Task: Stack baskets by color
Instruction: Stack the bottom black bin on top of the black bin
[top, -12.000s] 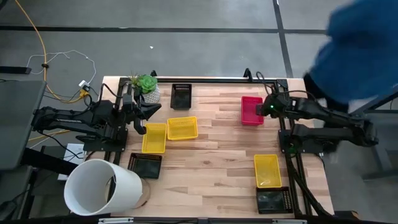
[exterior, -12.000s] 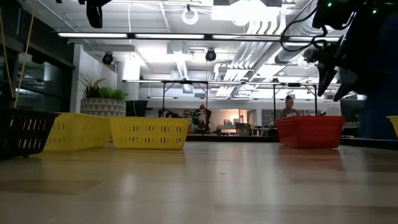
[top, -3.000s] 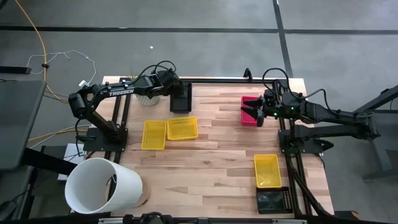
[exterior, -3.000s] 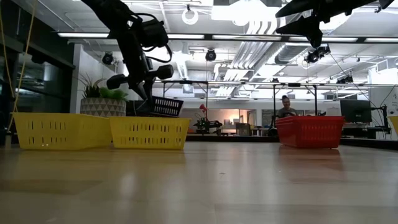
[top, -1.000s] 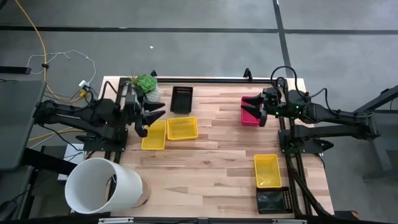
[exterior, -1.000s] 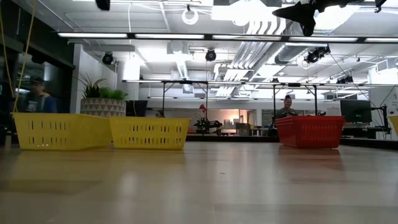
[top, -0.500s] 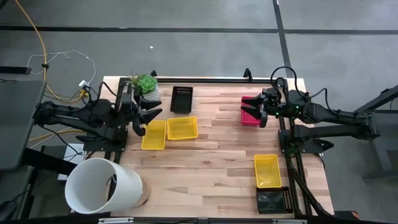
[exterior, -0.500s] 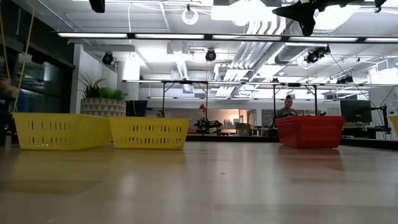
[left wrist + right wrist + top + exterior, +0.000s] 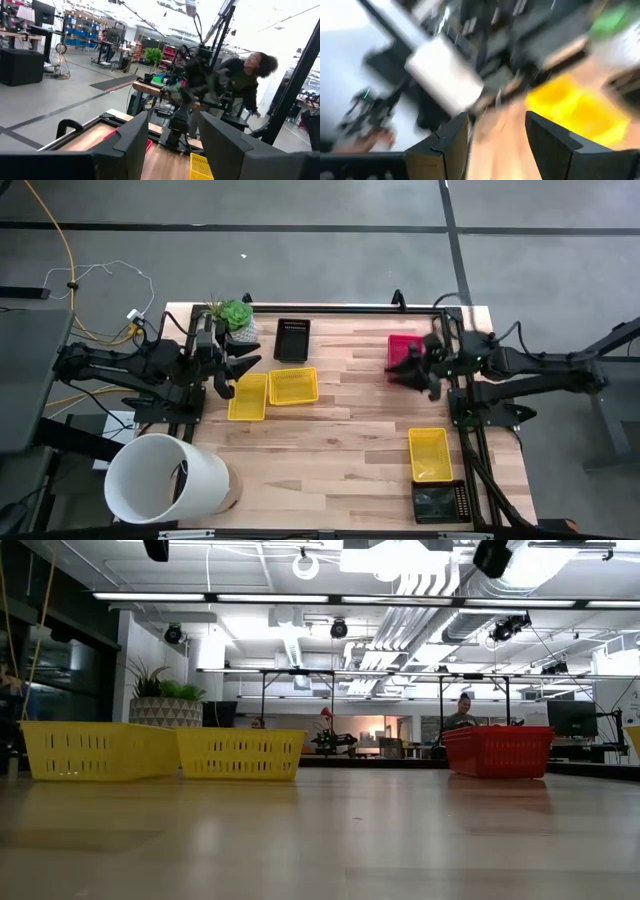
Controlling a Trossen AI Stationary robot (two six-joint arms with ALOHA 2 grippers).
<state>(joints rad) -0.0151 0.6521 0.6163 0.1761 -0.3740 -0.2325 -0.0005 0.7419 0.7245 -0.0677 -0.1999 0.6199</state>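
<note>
At right edge, right hand, pink-red basket

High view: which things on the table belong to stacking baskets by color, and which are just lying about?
Part of the job:
- black basket at the far edge
- two yellow baskets side by side
- pink-red basket
- yellow basket
- black basket at the near right corner

Just lying about:
- large white cylinder
- potted plant

Grey floor, strip-lit ceiling, perhaps distant workbenches
</note>
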